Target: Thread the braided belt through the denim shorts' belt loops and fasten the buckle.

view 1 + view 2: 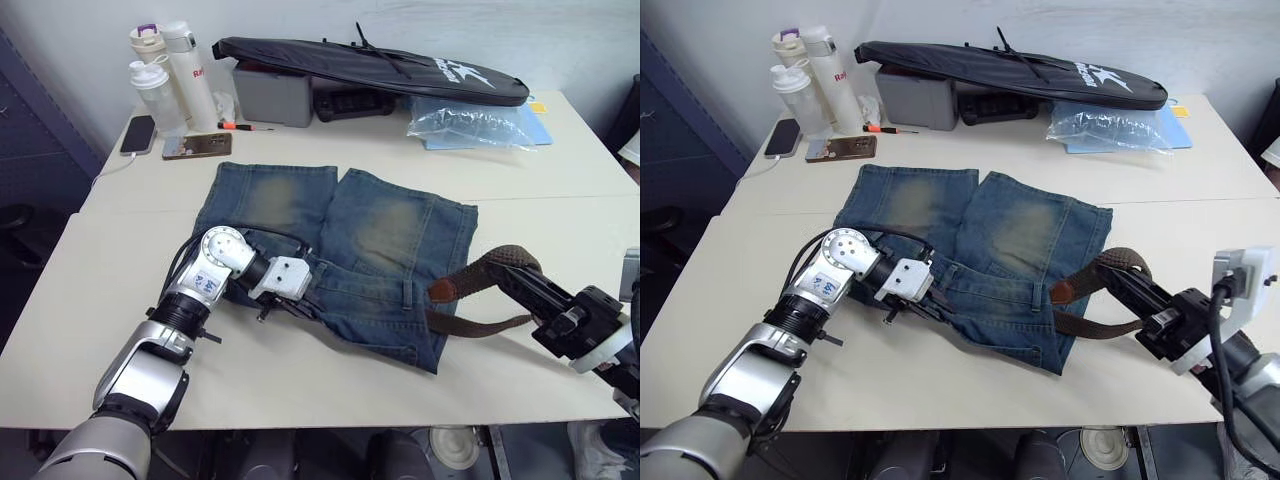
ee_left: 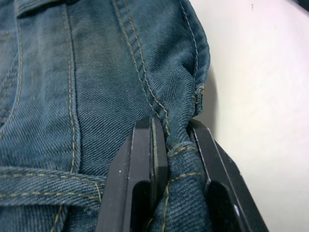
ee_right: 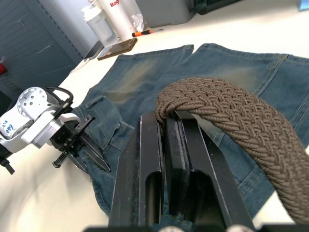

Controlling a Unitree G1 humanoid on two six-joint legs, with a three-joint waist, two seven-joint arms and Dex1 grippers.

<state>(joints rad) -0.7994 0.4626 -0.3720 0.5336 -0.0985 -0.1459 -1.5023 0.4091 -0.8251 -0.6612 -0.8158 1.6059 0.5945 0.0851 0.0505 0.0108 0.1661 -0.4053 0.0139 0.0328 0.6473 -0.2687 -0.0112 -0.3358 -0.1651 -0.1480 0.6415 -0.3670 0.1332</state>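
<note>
Denim shorts (image 2: 96,87) pinched by left pincer (image 2: 176,145).

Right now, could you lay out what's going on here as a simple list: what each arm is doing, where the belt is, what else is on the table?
Left gripper: fingers shut on a fold of the denim shorts at the waistband edge
Right gripper: shut on the braided belt, lifting a loop of it
Belt path: arches from the right gripper down to the shorts' waistband, then trails on the table
Leather tip: at the waistband
Buckle: cannot tell where
Background: black bag, bottles, two phones, plastic packet
</note>
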